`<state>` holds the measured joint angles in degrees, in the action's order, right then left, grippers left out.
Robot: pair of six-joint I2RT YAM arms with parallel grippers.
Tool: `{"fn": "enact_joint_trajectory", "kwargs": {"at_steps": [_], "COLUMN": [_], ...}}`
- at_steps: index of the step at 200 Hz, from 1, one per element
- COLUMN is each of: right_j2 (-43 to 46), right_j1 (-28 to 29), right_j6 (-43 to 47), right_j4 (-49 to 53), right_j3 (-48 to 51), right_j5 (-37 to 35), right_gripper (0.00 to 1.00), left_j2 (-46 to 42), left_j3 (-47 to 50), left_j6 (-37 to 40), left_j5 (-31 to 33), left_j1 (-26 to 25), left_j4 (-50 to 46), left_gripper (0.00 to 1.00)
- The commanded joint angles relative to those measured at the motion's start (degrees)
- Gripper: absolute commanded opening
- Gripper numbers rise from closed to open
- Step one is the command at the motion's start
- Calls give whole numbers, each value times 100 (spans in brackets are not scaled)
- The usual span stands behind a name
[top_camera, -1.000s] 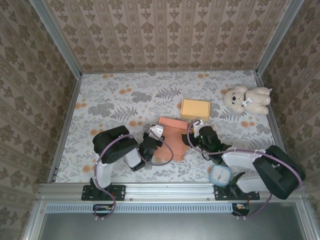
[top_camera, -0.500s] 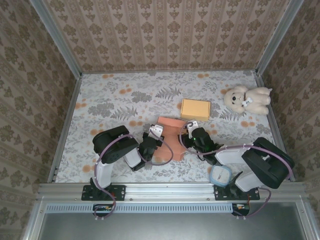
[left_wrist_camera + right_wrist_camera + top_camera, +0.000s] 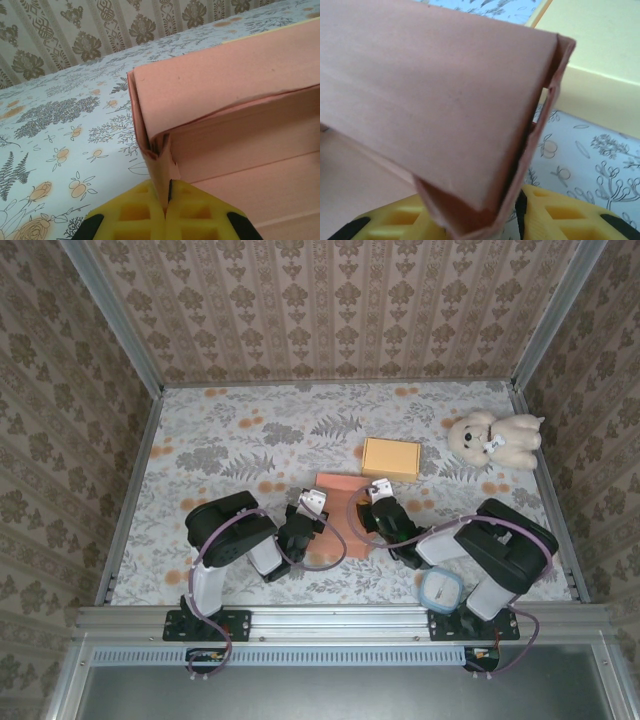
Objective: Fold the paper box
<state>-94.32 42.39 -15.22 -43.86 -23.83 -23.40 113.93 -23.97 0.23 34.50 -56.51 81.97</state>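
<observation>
Our right gripper (image 3: 378, 502) has swung left, straddling the raised right wall of the paper box (image 3: 338, 502) mid-frame, grip unclear; our left gripper (image 3: 308, 506) pinches its left wall. We judge folding half done.

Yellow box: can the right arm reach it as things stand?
Likely yes, once freed: the yellow box lies just beyond the right tool, nothing between, but that tool straddles the pink box wall.
</observation>
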Motion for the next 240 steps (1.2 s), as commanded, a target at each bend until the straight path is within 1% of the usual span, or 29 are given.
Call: {"fn": "enact_joint_trajectory", "kwargs": {"at_steps": [1, 11, 17, 43, 58, 70, 91, 107, 126, 151, 190, 214, 229, 240], "right_j2": [-237, -328, -371, -492, -449, -388, -327, -344, -436, -476, -315, -336, -318, -227], "right_j1": [209, 279, 309, 399, 415, 415, 417, 415, 410, 374, 133, 95, 103, 118], "right_j6": [-99, -112, -108, -458, -839, -1102, -1375, -1535, -1596, -1651, -2131, -2463, -2408, -2010], "right_j4": [-745, -792, -733, -147, 486, 937, 1674, 2127, 2627, 2865, 3545, 3987, 3798, 2966], "right_j3": [-270, -335, -402, -650, -743, -808, -965, -1097, -1323, -1347, -1308, -1484, -1479, -1235], "right_j5": [-610, -852, -1055, -2112, -2809, -3228, -3803, -4096, -4293, -4455, -4528, -4605, -4325, -3809], "right_gripper": [40, 39, 36, 34, 34, 34, 35, 35, 35, 35, 36, 39, 40, 40], "left_j2": [217, 231, 244, 244, 244, 251, 270, 266, 264, 248, 243, 295, 305, 307], "left_j3": [37, 17, 10, 14, 26, 37, 25, 17, 22, 48, 59, 2, -27, -37], "left_j6": [64, 65, 65, -66, -171, -264, -372, -430, -492, -575, -673, -707, -717, -717], "left_j5": [-466, -451, -421, -193, -17, 171, 455, 615, 778, 947, 1094, 1059, 1057, 1059], "left_j1": [-142, -164, -167, -185, -194, -194, -198, -195, -194, -186, -189, -185, -183, -185], "left_j4": [-744, -749, -751, -752, -762, -772, -771, -787, -797, -797, -819, -850, -865, -860], "left_gripper": [0, 0, 0, 0, 0, 0, 0, 0, 0, 0, 0, 0, 0, 0]}}
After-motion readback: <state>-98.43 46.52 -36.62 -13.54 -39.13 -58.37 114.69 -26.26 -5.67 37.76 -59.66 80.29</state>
